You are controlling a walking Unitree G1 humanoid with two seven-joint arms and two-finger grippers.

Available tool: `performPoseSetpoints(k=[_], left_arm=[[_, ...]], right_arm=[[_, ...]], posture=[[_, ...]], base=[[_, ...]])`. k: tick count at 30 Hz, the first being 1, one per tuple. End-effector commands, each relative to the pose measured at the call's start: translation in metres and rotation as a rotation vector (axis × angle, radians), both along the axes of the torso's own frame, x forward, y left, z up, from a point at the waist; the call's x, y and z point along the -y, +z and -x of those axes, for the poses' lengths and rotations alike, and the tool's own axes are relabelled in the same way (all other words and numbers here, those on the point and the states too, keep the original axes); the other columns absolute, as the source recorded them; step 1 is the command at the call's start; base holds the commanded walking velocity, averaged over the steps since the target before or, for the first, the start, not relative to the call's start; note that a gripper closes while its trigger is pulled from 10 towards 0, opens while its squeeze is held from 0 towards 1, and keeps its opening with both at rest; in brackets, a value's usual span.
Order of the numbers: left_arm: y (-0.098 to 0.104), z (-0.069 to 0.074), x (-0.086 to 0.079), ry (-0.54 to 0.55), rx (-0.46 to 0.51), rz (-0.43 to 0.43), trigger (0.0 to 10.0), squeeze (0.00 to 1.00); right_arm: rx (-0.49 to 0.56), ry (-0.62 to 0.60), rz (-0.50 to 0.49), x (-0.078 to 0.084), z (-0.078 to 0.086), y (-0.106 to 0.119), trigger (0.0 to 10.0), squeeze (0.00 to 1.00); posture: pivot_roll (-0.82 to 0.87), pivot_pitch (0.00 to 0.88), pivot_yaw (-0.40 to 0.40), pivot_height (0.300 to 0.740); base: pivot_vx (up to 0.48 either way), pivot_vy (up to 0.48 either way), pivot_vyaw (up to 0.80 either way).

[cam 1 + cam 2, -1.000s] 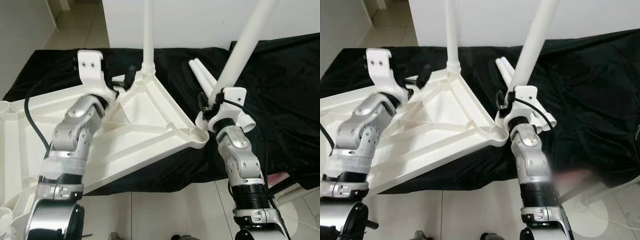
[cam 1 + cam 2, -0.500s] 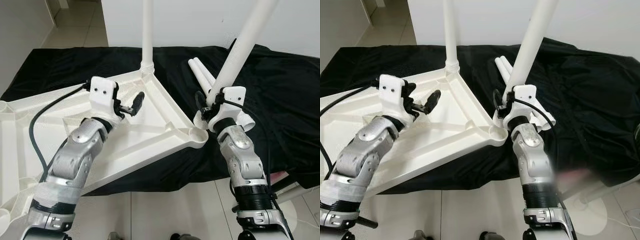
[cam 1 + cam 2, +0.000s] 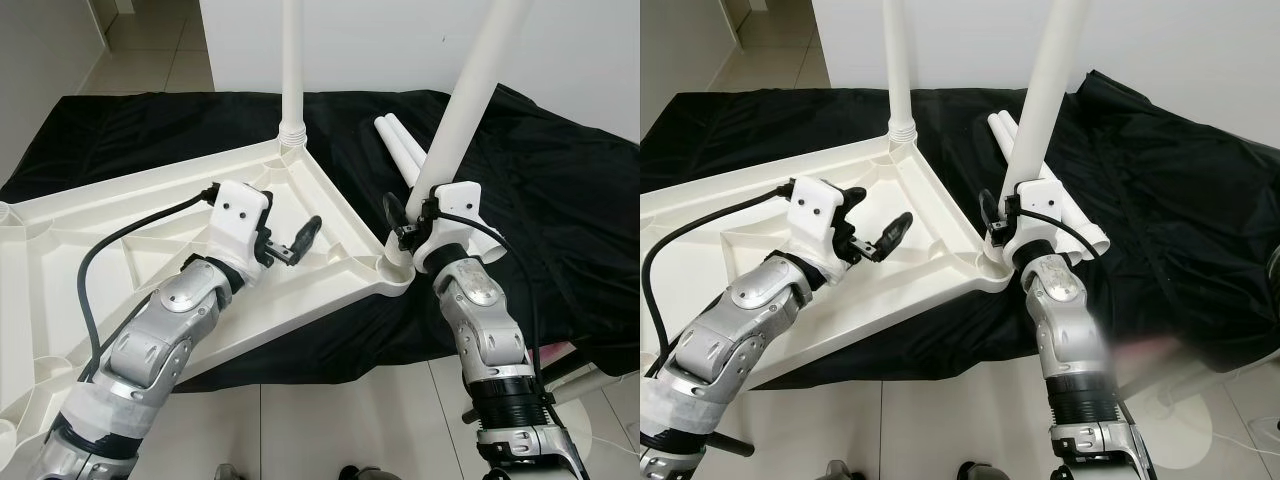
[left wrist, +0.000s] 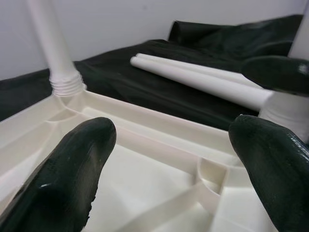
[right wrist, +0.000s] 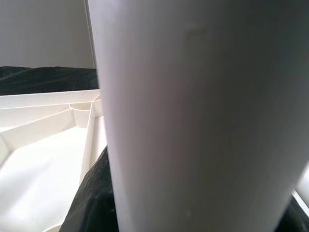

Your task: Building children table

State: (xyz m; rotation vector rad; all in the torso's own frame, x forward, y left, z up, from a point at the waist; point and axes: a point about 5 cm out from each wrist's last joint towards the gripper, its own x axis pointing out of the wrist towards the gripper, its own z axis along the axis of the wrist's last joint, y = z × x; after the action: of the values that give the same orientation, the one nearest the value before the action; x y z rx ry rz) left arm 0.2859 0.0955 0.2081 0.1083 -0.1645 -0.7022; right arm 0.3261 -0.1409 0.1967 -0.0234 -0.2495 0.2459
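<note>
A white table top (image 3: 120,230) lies upside down on a black cloth (image 3: 560,200). One white leg (image 3: 292,60) stands screwed into its far corner. A second leg (image 3: 468,95) stands tilted at the near right corner socket (image 3: 397,268), and my right gripper (image 3: 412,215) is shut on its lower end. In the right wrist view that leg (image 5: 193,116) is pressed close against the camera. My left gripper (image 3: 292,245) hovers open over the underside of the table top, its fingertips (image 4: 72,169) apart with nothing between them.
Two loose white legs (image 3: 402,150) lie side by side on the cloth behind the right gripper. A black cable (image 3: 95,270) loops from my left wrist. Tiled floor (image 3: 330,420) lies before the cloth's front edge, and a white wall (image 3: 380,40) stands behind.
My left arm has drawn back from the far corner leg toward the near right, over the table top. The right gripper has kept the held leg at the corner socket.
</note>
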Motion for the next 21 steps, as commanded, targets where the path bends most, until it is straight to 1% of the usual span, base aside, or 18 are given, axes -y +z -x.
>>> performPoseSetpoints(k=[1, 4, 8, 11, 21], left_arm=[[-0.007, 0.023, 0.017, -0.450, -0.024, -0.102, 10.0, 0.00], [-0.010, 0.030, 0.021, -0.501, -0.064, -0.103, 10.0, 0.00], [-0.011, 0.031, 0.022, -0.508, -0.069, -0.108, 10.0, 0.00], [-0.015, 0.034, 0.024, -0.523, -0.075, -0.133, 10.0, 0.00], [-0.026, 0.037, 0.028, -0.530, -0.112, -0.187, 10.0, 0.00]], right_arm=[[-0.010, 0.008, 0.014, 0.001, 0.001, -0.006, 10.0, 0.00], [-0.030, 0.017, 0.025, 0.001, 0.002, -0.014, 10.0, 0.00], [-0.032, 0.017, 0.034, 0.001, 0.002, -0.015, 10.0, 0.00], [-0.036, 0.018, 0.039, 0.002, 0.002, -0.018, 10.0, 0.00], [-0.023, 0.046, 0.063, 0.001, 0.005, -0.026, 10.0, 0.00]], posture=[[-0.04, 0.115, -0.025, 0.740], [-0.05, 0.115, -0.026, 0.740], [-0.05, 0.115, -0.026, 0.740], [-0.05, 0.116, -0.026, 0.740], [-0.05, 0.111, -0.023, 0.740]], base=[[0.000, 0.000, 0.00], [0.000, 0.000, 0.00], [0.000, 0.000, 0.00], [0.000, 0.000, 0.00], [0.000, 0.000, 0.00]])
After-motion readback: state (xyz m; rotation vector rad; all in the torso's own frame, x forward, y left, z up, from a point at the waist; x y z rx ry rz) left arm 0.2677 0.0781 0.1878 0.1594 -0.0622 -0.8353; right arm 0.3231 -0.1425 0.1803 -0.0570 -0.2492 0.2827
